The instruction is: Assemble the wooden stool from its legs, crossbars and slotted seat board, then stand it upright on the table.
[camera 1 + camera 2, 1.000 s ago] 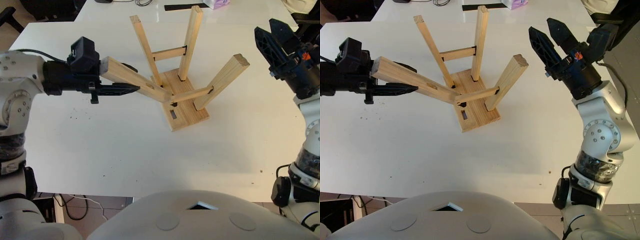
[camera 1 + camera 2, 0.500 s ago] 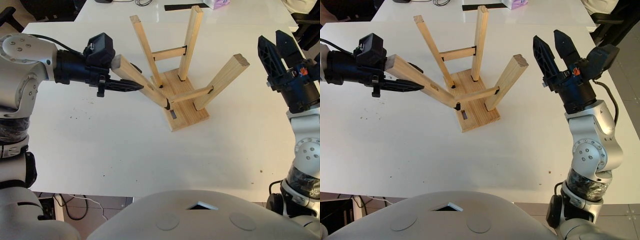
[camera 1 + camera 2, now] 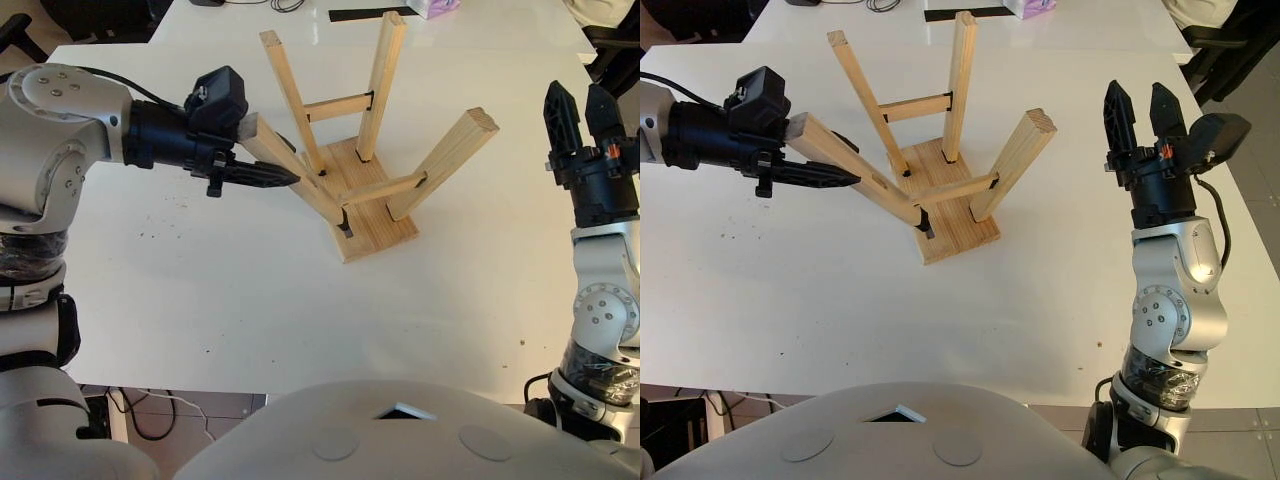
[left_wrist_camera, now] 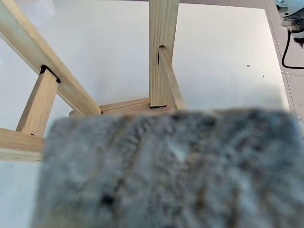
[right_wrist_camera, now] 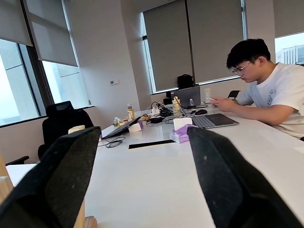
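A white desk (image 3: 250,300) carries the seat board (image 3: 385,233), lying flat near its middle. A black strip (image 3: 355,13) and a tissue box (image 3: 432,6) sit at the far edge.

seat board (image 3: 378,230) flat on table (image 3: 250,300), legs (image 3: 380,80) up — left hand (image 3: 280,178) on the left leg (image 3: 315,195), right hand (image 3: 578,105) far right.

White table (image 3: 250,300) spans most of the frame; glossy top, dark specks at left centre. A 2nd white table (image 3: 250,25) butts against its far edge along the upper frame. It carries a black strip (image 3: 365,13) and a purple tissue box (image 3: 435,7). 1 black office chair (image 3: 18,35) sits in the upper left corner, another (image 3: 1202,45) at upper right. Cables (image 3: 150,412) lie on the floor under the near edge, lower left. Grey floor (image 3: 1252,150) shows at the right edge.

Right wrist view: pale wall (image 5: 109,52), grey roller blinds (image 5: 190,42), daylight through uncovered panes (image 5: 14,90), black high-back chair (image 5: 64,116), laptop (image 5: 216,121).
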Tool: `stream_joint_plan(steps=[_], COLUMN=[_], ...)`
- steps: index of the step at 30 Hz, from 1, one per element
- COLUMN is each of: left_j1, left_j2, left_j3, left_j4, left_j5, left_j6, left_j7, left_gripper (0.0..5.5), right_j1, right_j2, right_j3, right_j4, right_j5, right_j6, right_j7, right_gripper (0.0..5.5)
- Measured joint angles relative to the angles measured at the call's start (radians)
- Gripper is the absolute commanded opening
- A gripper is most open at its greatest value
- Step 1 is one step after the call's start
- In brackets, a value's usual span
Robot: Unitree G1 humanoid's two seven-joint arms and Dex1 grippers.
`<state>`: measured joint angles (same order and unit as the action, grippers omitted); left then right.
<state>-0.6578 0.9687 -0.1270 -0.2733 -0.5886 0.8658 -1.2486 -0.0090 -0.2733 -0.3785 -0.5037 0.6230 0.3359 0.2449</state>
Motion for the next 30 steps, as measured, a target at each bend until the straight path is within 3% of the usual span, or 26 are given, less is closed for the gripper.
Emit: stream_joint_plan(steps=[12, 30], left_j1=[-0.037, -0.094], left_j2=[-0.002, -0.036], left_j3=[-0.031, -0.11], left_j4=[0.01, 0.046], left_j5=[-0.001, 0.06], left_j6=[0.058, 0.002], left_j7=[-0.022, -0.031], left_gripper=[2.04, 2.04], right_j1=[0.076, 0.092], right_j2=[0.076, 0.107], right_j3=[0.028, 0.083], right_j4=[-0.006, -0.007], right_j5=[-0.038, -0.077], right_j6=[-0.065, -0.094], right_j7=[-0.053, -0.072], right_gripper=[3.36, 3.36])
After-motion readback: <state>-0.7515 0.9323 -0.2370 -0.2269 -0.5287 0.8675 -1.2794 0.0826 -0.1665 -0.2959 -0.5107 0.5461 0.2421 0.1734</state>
